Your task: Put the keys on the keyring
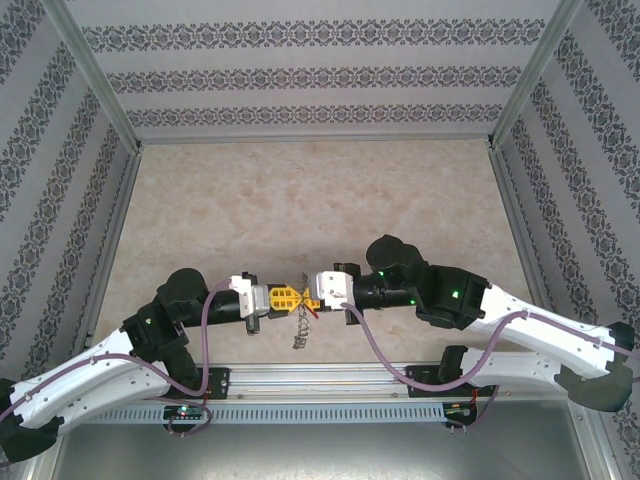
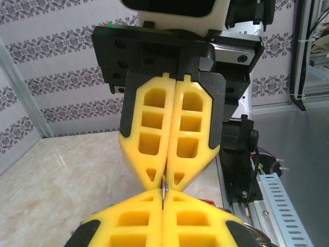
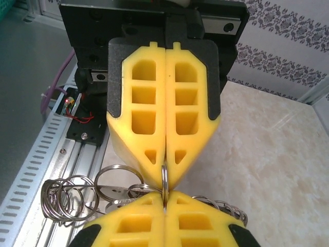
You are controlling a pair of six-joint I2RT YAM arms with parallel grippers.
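**Left gripper** (image 2: 163,199): fingers are pressing together at the bottom centre of the left wrist view and pinching a thin metal edge in their seam.

**Right gripper** (image 3: 165,200): fingers are likewise pressing together at the bottom centre of the right wrist view and pinching the same edge from the opposite side. The two grippers are meeting tip to tip.

**Keyring** (image 3: 165,179): it is standing edge-on between the two pairs of tips, at lower centre of the top view. Its loops (image 3: 67,198) are hanging below and to either side, clear of the table (image 1: 300,200).

**Key**: it is too small to place with confidence.

**Step in hand (judged)**: the two grippers are steadying the ring to part a coil.

**Doing it well**:
- One grip should be holding firm while the other is twisting or sliding slightly.
- Pulling straight apart is likely to make the thin edge slip out.
- The dangling loops are likely to swing, so slow motion suits.
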